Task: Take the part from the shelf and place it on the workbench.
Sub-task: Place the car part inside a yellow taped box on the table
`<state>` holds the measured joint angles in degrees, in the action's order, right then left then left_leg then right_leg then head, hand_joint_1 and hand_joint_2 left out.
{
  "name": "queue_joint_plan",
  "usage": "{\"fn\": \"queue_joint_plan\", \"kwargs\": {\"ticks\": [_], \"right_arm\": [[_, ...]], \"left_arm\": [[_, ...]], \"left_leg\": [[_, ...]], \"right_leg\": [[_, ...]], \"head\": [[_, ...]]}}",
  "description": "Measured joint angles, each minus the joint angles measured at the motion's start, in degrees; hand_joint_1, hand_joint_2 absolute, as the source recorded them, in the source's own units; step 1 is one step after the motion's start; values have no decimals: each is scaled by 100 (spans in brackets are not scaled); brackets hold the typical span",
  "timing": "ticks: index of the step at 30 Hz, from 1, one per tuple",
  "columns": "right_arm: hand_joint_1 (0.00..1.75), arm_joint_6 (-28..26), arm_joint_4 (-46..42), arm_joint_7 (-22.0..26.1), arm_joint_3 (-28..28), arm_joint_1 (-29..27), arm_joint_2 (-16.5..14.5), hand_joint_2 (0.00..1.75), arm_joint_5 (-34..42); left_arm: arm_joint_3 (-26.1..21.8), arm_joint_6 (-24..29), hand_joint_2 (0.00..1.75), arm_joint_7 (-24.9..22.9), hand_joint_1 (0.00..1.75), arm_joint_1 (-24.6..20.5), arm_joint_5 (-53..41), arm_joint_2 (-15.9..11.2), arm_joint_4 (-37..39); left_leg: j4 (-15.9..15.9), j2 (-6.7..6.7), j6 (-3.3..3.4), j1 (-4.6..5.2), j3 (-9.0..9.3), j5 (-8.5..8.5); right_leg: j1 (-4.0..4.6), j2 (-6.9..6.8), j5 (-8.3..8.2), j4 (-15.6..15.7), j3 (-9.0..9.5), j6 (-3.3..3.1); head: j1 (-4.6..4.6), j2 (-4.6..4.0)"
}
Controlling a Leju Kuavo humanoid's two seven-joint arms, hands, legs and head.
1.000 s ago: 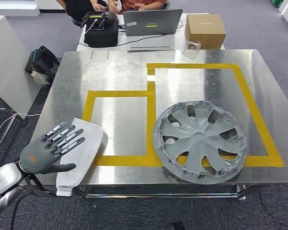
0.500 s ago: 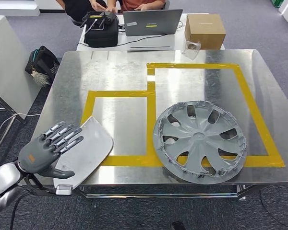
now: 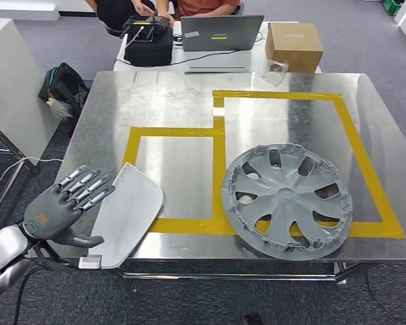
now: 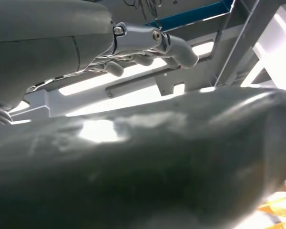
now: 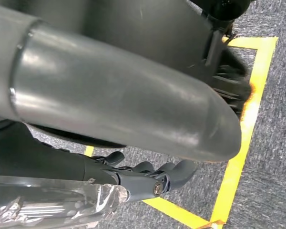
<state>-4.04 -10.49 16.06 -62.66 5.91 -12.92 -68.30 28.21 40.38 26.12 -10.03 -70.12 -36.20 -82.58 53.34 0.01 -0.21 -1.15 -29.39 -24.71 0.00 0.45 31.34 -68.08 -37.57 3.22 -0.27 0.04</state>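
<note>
Left hand (image 3: 63,210) open beside grey panel (image 3: 126,213) at workbench (image 3: 181,108) edge, right hand (image 5: 148,179) hanging released over floor

Bare steel workbench (image 3: 181,101) at 12 o'clock open for passage, hubcap (image 3: 287,200) blocking 3 o'clock, flat grey panel (image 3: 126,213) overhanging the near edge at 7 o'clock

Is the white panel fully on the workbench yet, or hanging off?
Hanging off. The white panel overlaps the workbench's front-left edge, its near end past the rim, with the left hand open beside it.
</note>
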Motion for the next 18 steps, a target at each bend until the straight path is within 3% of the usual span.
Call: {"fn": "queue_joint_plan", "kwargs": {"ticks": [1,2,3,5,7,8,11,13,16,17,18], "right_arm": [[0,0,0,0,0,-1,0,0,0],[0,0,0,-1,0,-2,0,0,1],[0,0,0,-1,0,-2,1,0,2],[0,0,-1,-2,0,0,2,0,4],[0,2,1,-3,0,10,-1,0,6],[0,3,2,-3,0,16,-3,0,9],[0,4,2,-4,0,24,-4,0,19],[0,4,2,-3,0,26,-5,0,25],[0,4,2,-2,0,28,-7,0,29],[0,5,2,-2,0,28,-7,0,30],[0,5,2,-2,0,28,-7,0,31]], "left_arm": [[1,-1,0,0,0,5,0,0,0],[2,-1,0,0,0,7,0,0,0],[3,-1,0,-1,0,6,1,0,0],[1,-1,0,-4,0,1,2,-3,0],[-6,-1,0,-9,0,-8,3,-16,0],[-9,-1,0,-10,0,-13,5,-24,0],[-13,1,0,-11,0,-25,9,-37,0],[-13,1,0,-11,0,-29,9,-46,0],[-11,0,0,-11,0,-28,9,-55,1],[-8,-1,0,-11,0,-25,9,-55,1],[-6,-1,0,-11,0,-24,9,-55,2]], "left_leg": [[7,2,-3,-5,-10,2],[16,4,-9,-14,-16,3],[28,4,-23,-29,-19,2],[60,-2,-82,-63,-23,-11],[117,-17,-178,-69,-65,-18],[144,-25,-226,-60,-93,-7],[192,-29,-321,-69,-163,-3],[506,-19,-346,-75,-317,-291],[1632,-13,-333,-44,-770,-950],[1859,-13,-316,-31,-836,-1017],[1900,-13,-290,-17,-808,-975]], "right_leg": [[-16,-1,117,-359,-155,19],[-30,-1,121,-531,-221,36],[-44,-2,4,-448,-168,52],[-83,-4,-369,258,196,95],[-97,16,-538,872,533,99],[-96,27,-534,994,592,78],[-83,42,-541,965,507,-82],[-75,35,-593,961,426,-206],[-24,20,-704,962,259,-315],[-3,17,-748,961,200,-329],[16,17,-795,961,141,-338]], "head": [[-1,0],[-2,-1],[-1,-1],[1,-1],[16,0],[23,0],[25,0],[19,-1],[18,-1],[19,-1],[19,-1]]}}
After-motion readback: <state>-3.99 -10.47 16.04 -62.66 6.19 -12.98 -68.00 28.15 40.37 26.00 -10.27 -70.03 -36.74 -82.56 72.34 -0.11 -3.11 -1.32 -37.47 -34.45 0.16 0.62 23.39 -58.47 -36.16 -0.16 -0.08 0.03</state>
